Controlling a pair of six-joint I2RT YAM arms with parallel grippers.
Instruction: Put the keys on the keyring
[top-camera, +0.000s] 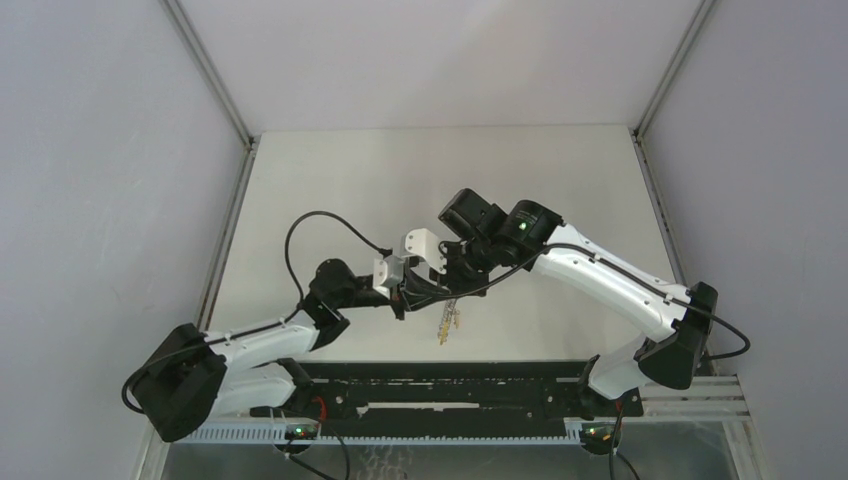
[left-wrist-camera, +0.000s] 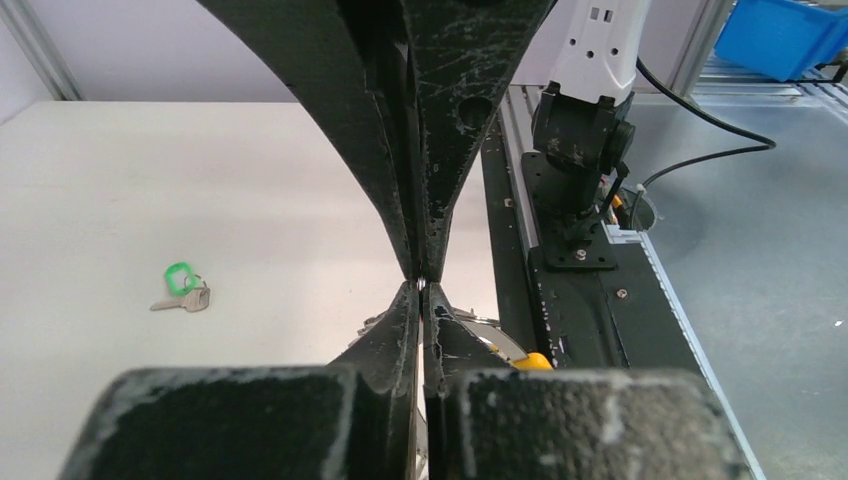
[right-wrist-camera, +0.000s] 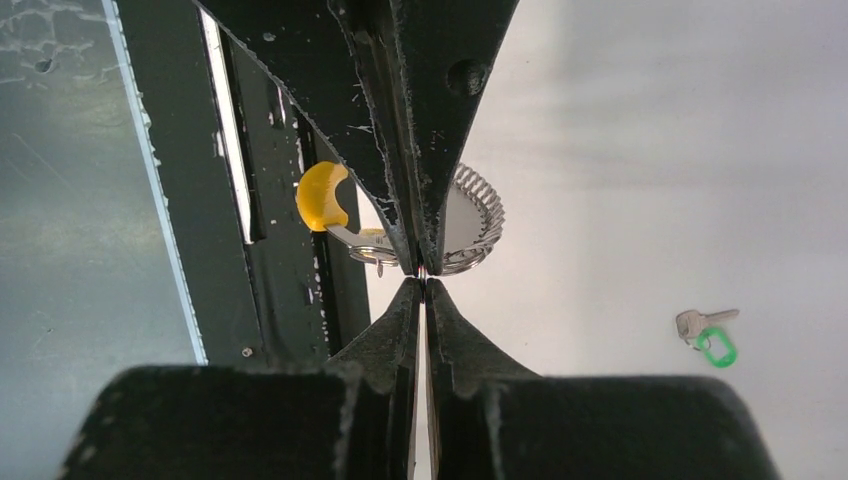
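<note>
The right gripper (right-wrist-camera: 421, 272) has its fingers pressed together on the rim of the keyring (right-wrist-camera: 478, 215), which hangs clear of the table (left-wrist-camera: 150, 180) just past the pinch at the centre of the right wrist view. The yellow key (right-wrist-camera: 320, 195) juts to the left of the ring, its blade reaching in to the wire. Whether it is threaded on or only lodged there, I cannot tell. The left gripper (left-wrist-camera: 420, 285) also has its fingers together at the tips, with a glint of metal between them. It is probably the same ring, but what exactly it nips is hidden. The green key (right-wrist-camera: 712, 338) lies flat on the table at the lower right of the right wrist view, well apart from both grippers and not yet on the ring. The main risk is in two closed grippers sharing one thin ring. A small mismatch in their pull could twist it out of either pinch, and it hangs high over the white table top, so it could fall some way. If the yellow key is only lodged, a jolt could shake it off. The green key is small and flat, so it may skid when pinched. No brand, label or writing is legible, not even on the blue bin (left-wrist-camera: 790, 35) at the upper right.
</note>
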